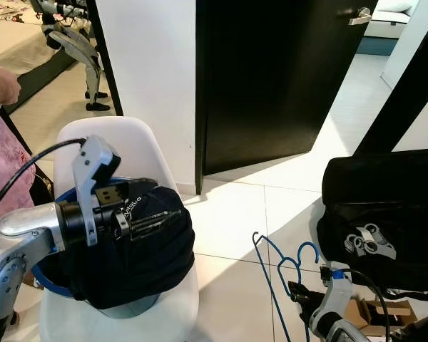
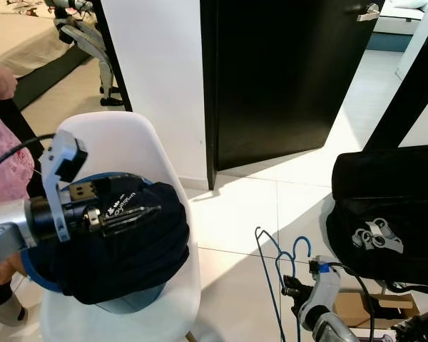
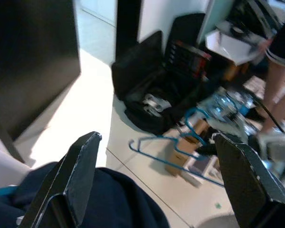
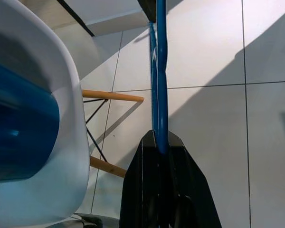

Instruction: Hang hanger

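A white moulded chair on wooden legs stands on the pale tiled floor. On its seat sits a blue basin with dark navy clothing heaped in it. A black bag with whitish-grey parts in it rests on the floor, a cardboard box just beside it.

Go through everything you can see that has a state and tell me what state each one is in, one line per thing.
Blue hanger: held upright over the tiled floor, not hung.
Right end effector: shut on the blue hanger.
Left end effector: open, over the dark garment.
Dark garment: bunched in the blue basin.
Blue basin: resting on the white chair.
White chair: upright.
Black door: ajar.
Black bag: on the floor, sagging.
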Available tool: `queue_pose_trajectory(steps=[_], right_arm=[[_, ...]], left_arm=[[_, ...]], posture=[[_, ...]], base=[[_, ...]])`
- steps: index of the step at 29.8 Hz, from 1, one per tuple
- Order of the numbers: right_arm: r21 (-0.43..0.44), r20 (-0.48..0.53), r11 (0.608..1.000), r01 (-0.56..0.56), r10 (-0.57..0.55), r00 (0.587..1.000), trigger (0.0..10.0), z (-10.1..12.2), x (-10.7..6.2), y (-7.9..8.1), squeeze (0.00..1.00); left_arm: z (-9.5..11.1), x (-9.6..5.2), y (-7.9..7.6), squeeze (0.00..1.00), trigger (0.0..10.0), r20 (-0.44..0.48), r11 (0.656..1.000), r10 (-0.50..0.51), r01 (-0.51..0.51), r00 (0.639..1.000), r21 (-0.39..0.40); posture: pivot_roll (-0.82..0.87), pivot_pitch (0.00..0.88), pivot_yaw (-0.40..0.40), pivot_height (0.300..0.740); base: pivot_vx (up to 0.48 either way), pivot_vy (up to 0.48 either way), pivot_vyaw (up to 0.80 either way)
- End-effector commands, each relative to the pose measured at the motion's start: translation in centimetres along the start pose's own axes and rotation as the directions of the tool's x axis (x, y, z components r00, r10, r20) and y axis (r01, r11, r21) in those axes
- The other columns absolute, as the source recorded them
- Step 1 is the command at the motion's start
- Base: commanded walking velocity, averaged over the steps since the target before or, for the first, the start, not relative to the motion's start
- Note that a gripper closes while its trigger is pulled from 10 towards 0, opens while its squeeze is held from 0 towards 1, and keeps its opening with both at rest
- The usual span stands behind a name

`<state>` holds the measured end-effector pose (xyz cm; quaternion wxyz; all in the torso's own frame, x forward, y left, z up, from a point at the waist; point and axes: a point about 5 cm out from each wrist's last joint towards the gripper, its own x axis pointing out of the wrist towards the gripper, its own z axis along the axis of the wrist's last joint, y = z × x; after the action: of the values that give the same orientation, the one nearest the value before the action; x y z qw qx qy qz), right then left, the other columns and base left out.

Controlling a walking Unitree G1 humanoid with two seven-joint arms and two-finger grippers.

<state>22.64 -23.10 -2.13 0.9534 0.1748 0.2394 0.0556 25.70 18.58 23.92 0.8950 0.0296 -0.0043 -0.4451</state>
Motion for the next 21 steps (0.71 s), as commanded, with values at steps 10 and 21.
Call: queue_pose_trajectory(steps=[10, 21], right_arm=[[0.01, -0.017, 1.0, 0.006, -0.005, 1.0, 10.0, -0.4, -0.2, -0.2, 0.0], [0.01, -0.014, 1.0, 0.006, -0.006, 1.0, 10.0, -0.3, -0.2, -0.2, 0.0]], left_arm=[[0.4, -0.5, 3.4, 1.0, 10.0, 0.155, 0.957, 0.28, -0.262, 0.948, -0.126], [-0.3, -0.8, 4.6, 1.0, 10.0, 0.18, 0.918, 0.386, -0.358, 0.905, -0.168]], posture=[[-0.01, 0.117, -0.029, 0.74], [-0.01, 0.116, -0.026, 0.74]], base=[[0.0, 0.0, 0.0], [0.0, 0.0, 0.0]])
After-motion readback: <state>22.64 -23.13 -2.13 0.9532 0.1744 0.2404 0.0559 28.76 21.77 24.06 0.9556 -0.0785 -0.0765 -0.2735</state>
